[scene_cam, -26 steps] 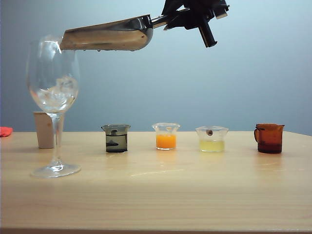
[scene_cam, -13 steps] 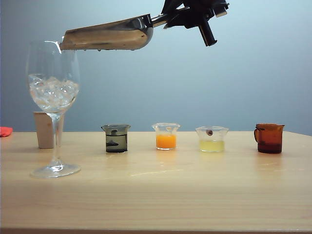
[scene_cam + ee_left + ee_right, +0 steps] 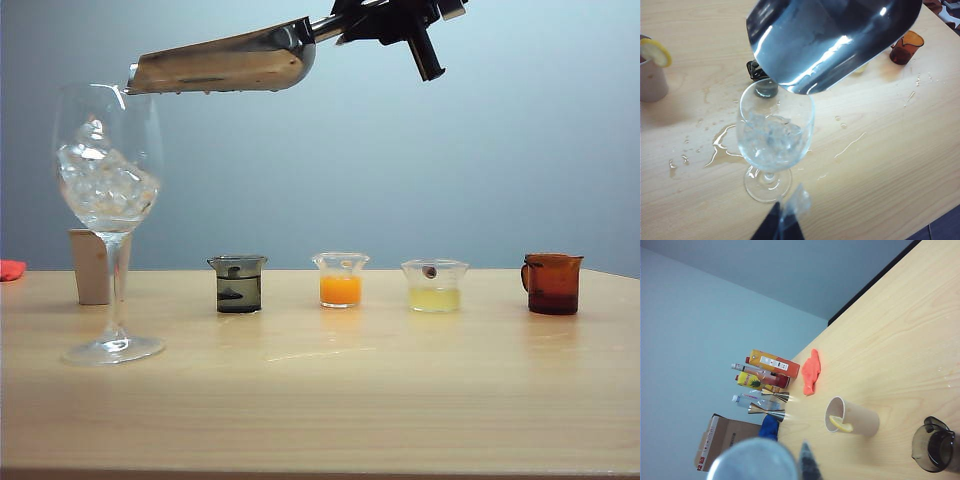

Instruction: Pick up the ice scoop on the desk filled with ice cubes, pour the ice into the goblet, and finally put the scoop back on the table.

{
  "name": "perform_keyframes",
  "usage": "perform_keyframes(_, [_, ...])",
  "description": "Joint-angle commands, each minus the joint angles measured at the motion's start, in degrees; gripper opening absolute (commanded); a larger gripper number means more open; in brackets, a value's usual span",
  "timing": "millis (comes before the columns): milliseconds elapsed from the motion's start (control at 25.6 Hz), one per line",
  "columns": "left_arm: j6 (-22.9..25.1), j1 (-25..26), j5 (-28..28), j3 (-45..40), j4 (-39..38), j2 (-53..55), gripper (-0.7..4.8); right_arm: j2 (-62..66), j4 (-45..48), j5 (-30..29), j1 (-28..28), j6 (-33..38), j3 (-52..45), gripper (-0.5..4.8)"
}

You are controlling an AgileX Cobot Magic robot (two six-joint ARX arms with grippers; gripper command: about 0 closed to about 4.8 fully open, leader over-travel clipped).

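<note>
Pale blue wall, light-wood desk (image 3: 400,400), and in the exterior view the right gripper (image 3: 385,22) sits up at twelve o'clock, clamped on the handle of the ice scoop (image 3: 225,65), whose mouth tips down toward ten o'clock just above the rim of the goblet (image 3: 108,200). Ice cubes (image 3: 105,185) fill the goblet's bowl, so I'd judge the pour about finished; next the scoop must level, swing clear of the glass and go down on open desk, away from the row of small beakers (image 3: 340,278). Left wrist view: the scoop's shiny underside (image 3: 830,40) hangs at twelve, goblet (image 3: 774,135) dead centre, with spilled water around its foot that the exterior misses. The left gripper (image 3: 782,225) peeks in at six; it's closed. Both wrist views show the lemon slice in the beige cup (image 3: 852,417).
</note>
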Motion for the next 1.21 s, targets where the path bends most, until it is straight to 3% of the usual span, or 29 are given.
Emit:
perform_keyframes(39, [0.0,0.0,0.0,0.2,0.1,-0.1,-0.05,-0.5,1.6,-0.1,0.0,3.4,0.4,-0.06])
perform_keyframes(312, [0.1,0.0,-0.2,0.2,-0.7,-0.1,-0.05,-1.4,1.9,-7.2,-3.0,9.2,0.4,-0.06])
perform_keyframes(702, [0.2,0.0,-0.4,0.2,0.1,0.0,-0.05,-9.6,-6.1,-13.7,-13.8,5.4,-3.0,-0.06])
perform_keyframes(936, [0.2,0.0,-0.4,0.2,0.3,0.0,-0.05,-19.0,-6.2,-13.6,-21.4,5.5,-16.4,-0.06])
perform_keyframes(1210, [0.2,0.0,-0.4,0.2,1.1,0.0,-0.05,-29.1,-7.0,-16.4,-34.9,5.4,-32.9,-0.06])
